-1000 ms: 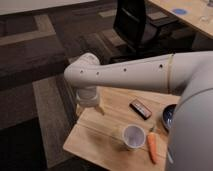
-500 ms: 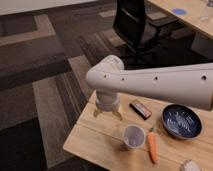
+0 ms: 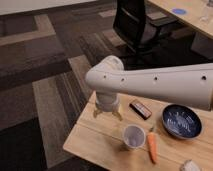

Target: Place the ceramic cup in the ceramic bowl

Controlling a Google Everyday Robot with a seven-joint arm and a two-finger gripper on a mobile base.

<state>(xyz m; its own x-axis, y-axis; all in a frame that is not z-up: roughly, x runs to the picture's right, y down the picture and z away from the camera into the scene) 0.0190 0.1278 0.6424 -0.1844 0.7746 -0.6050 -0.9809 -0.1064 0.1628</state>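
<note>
The ceramic cup (image 3: 133, 136) is small and white with a pale lavender-grey inside. It stands upright on the wooden table (image 3: 95, 142), near its front. The ceramic bowl (image 3: 181, 121) is dark blue and glossy and sits to the cup's right, apart from it. My gripper (image 3: 107, 114) hangs from the white arm (image 3: 155, 85) above the table's left part, left of and behind the cup, with its fingertips (image 3: 117, 116) pointing down well above the tabletop. It holds nothing.
A carrot (image 3: 152, 146) lies between the cup and the bowl. A dark bar with a red stripe (image 3: 140, 109) lies behind the cup. A white object (image 3: 190, 165) is at the front right. A black office chair (image 3: 136, 25) and a desk (image 3: 187, 14) stand behind.
The arm has swung right over the table, and the blue bowl now shows in full. The cup, the carrot and the bowl have not moved.
</note>
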